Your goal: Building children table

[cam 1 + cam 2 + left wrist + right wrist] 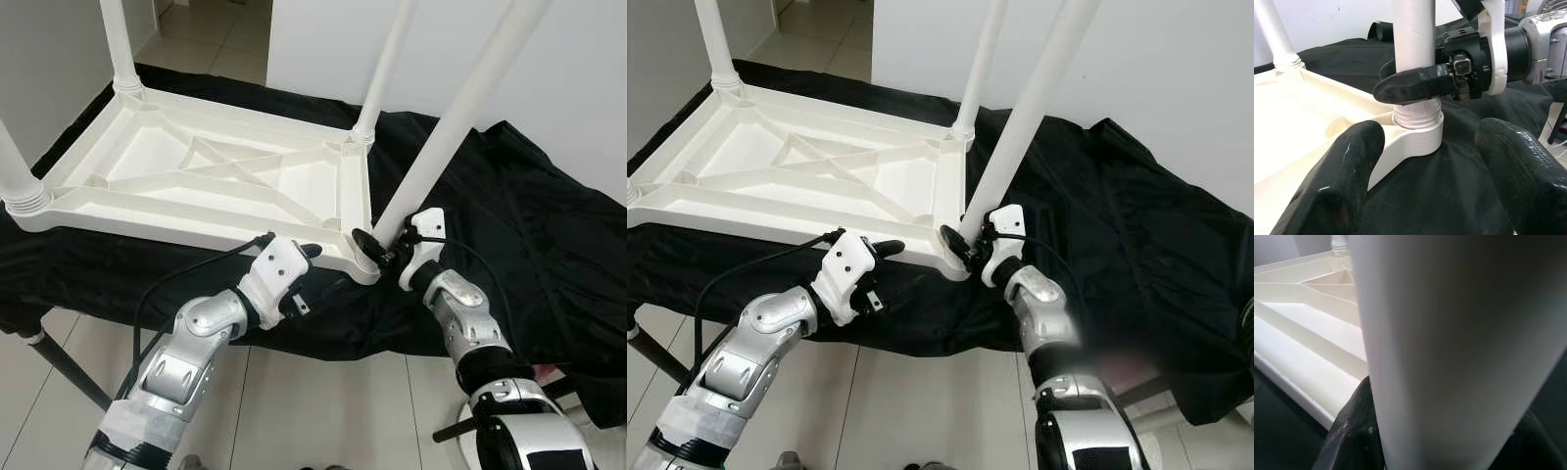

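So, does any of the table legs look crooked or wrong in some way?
No. The near-right leg stands upright, and the far-right leg stands nearly straight in its socket. The right claw is shut on the near-right leg near its base at the table corner.

A black cloth, a tiled floor and a white wall

A big black cloth [529, 206] lies spread out and wrinkly over a low stand, and it hangs down at the near edge. A thin black leg [69, 370] pokes out under the cloth. Pale floor tiles [323, 411] show below, and a plain white wall [588, 88] stands behind.
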Robot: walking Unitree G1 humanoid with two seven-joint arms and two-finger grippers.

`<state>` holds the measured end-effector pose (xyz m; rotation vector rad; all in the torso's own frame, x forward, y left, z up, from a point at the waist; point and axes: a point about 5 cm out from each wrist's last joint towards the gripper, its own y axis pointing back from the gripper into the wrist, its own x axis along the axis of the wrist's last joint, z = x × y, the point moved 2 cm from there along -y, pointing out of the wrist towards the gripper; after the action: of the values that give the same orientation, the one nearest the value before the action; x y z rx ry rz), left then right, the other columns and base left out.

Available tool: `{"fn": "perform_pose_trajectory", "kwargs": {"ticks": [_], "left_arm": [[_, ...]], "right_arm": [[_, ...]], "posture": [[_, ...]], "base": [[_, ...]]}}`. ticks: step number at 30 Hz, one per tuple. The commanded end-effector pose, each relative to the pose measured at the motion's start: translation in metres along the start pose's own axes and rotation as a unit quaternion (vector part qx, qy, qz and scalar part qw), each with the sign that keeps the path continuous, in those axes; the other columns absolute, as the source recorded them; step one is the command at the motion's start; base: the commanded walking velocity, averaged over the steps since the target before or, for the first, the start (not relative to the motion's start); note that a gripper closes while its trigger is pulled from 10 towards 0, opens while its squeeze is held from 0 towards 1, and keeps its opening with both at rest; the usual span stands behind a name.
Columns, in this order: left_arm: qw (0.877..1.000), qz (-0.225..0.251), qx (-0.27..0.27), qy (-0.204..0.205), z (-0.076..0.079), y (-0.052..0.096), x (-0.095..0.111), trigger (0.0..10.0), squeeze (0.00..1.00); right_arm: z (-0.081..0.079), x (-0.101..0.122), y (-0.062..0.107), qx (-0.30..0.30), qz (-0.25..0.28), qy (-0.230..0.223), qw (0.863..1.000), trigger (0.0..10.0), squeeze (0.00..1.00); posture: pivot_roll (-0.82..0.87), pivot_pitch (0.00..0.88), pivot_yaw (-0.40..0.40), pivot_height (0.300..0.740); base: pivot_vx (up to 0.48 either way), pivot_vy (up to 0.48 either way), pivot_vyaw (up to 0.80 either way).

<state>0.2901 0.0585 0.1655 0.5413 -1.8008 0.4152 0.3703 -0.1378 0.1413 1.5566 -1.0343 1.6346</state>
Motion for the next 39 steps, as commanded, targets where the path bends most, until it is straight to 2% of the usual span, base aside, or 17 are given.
{"fn": "perform_pose_trajectory", "kwargs": {"ticks": [1, 8, 10, 12, 14, 16, 21, 22, 23, 24, 28, 33, 34, 35, 36, 37, 39], "left_arm": [[1.0, 0.0, -0.011, 0.004, 0.004, -0.002, -0.002, 10.0, 0.0], [1.0, -0.001, -0.013, 0.005, 0.006, -0.001, -0.002, 10.0, 0.0], [1.0, -0.002, -0.015, 0.007, 0.007, -0.001, -0.003, 10.0, 0.0], [1.0, -0.002, -0.015, 0.007, 0.007, -0.001, -0.003, 10.0, 0.0], [1.0, -0.002, -0.015, 0.008, 0.008, -0.001, -0.003, 10.0, 0.0], [1.0, -0.003, -0.014, 0.009, 0.008, 0.0, -0.004, 10.0, 0.0], [1.0, -0.003, -0.013, 0.011, 0.009, 0.0, -0.004, 10.0, 0.0], [1.0, -0.003, -0.013, 0.012, 0.01, 0.0, -0.004, 10.0, 0.0], [1.0, -0.003, -0.013, 0.012, 0.01, 0.0, -0.004, 10.0, 0.0], [1.0, -0.003, -0.012, 0.013, 0.011, 0.001, -0.004, 10.0, 0.0], [1.0, -0.004, -0.011, 0.016, 0.013, 0.002, -0.005, 10.0, 0.0], [1.0, -0.004, -0.011, 0.017, 0.014, 0.002, -0.006, 10.0, 0.0], [1.0, -0.004, -0.011, 0.018, 0.014, 0.002, -0.006, 10.0, 0.0], [1.0, -0.004, -0.011, 0.018, 0.014, 0.002, -0.006, 10.0, 0.0], [1.0, -0.005, -0.01, 0.018, 0.015, 0.002, -0.006, 10.0, 0.0], [1.0, -0.004, -0.01, 0.019, 0.015, 0.002, -0.006, 10.0, 0.0], [1.0, -0.004, -0.01, 0.019, 0.015, 0.002, -0.006, 10.0, 0.0]], "right_arm": [[0.006, -0.006, 0.006, -0.038, -0.007, -0.023, 0.999, 10.0, 0.0], [0.002, -0.005, 0.006, -0.066, -0.002, -0.027, 0.997, 10.0, 0.0], [-0.001, -0.008, 0.009, -0.128, -0.003, -0.038, 0.991, 10.0, 0.0], [-0.001, -0.008, 0.009, -0.128, -0.003, -0.038, 0.991, 10.0, 0.0], [-0.004, -0.01, 0.011, -0.155, -0.006, -0.044, 0.987, 10.0, 0.0], [-0.012, -0.015, 0.017, -0.216, -0.007, -0.055, 0.975, 10.0, 0.0], [-0.016, -0.018, 0.021, -0.259, -0.012, -0.064, 0.964, 10.0, 0.0], [-0.02, -0.02, 0.02, -0.292, -0.017, -0.069, 0.954, 10.0, 0.0], [-0.02, -0.02, 0.02, -0.292, -0.017, -0.069, 0.954, 10.0, 0.0], [-0.026, -0.021, 0.018, -0.31, -0.019, -0.078, 0.947, 10.0, 0.0], [-0.033, -0.021, 0.013, -0.319, -0.022, -0.08, 0.944, 10.0, 0.0], [-0.033, -0.02, 0.014, -0.313, -0.025, -0.076, 0.946, 10.0, 0.0], [-0.033, -0.02, 0.015, -0.303, -0.024, -0.078, 0.949, 10.0, 0.1], [-0.033, -0.02, 0.015, -0.303, -0.024, -0.078, 0.949, 10.0, 0.1], [-0.034, -0.019, 0.016, -0.295, -0.022, -0.077, 0.952, 10.0, 0.95], [-0.036, -0.018, 0.017, -0.279, -0.017, -0.08, 0.957, 10.0, 1.0], [-0.038, -0.017, 0.018, -0.269, -0.014, -0.081, 0.96, 10.0, 1.0]], "posture": [[0.08, 0.063, -0.144, 0.74], [0.08, 0.068, -0.141, 0.74], [0.08, 0.073, -0.141, 0.74], [0.08, 0.073, -0.141, 0.74], [0.08, 0.076, -0.145, 0.74], [0.08, 0.079, -0.152, 0.74], [0.09, 0.081, -0.155, 0.74], [0.09, 0.082, -0.159, 0.74], [0.09, 0.082, -0.159, 0.74], [0.09, 0.084, -0.163, 0.74], [0.09, 0.086, -0.169, 0.74], [0.09, 0.087, -0.172, 0.74], [0.1, 0.087, -0.175, 0.74], [0.1, 0.087, -0.175, 0.74], [0.1, 0.087, -0.175, 0.74], [0.1, 0.087, -0.175, 0.74], [0.09, 0.086, -0.176, 0.74]], "base": [[0.0, 0.0, 0.0], [0.0, 0.0, 0.0], [0.0, 0.0, 0.0], [0.0, 0.0, 0.0], [0.0, 0.0, 0.0], [0.0, 0.0, 0.0], [0.0, 0.0, 0.0], [0.0, 0.0, 0.0], [0.0, 0.0, 0.0], [0.0, 0.0, 0.0], [0.0, 0.0, 0.0], [0.0, 0.0, 0.0], [0.0, 0.0, 0.0], [0.0, 0.0, 0.0], [0.0, 0.0, 0.0], [0.0, 0.0, 0.0], [0.0, 0.0, 0.0]]}}
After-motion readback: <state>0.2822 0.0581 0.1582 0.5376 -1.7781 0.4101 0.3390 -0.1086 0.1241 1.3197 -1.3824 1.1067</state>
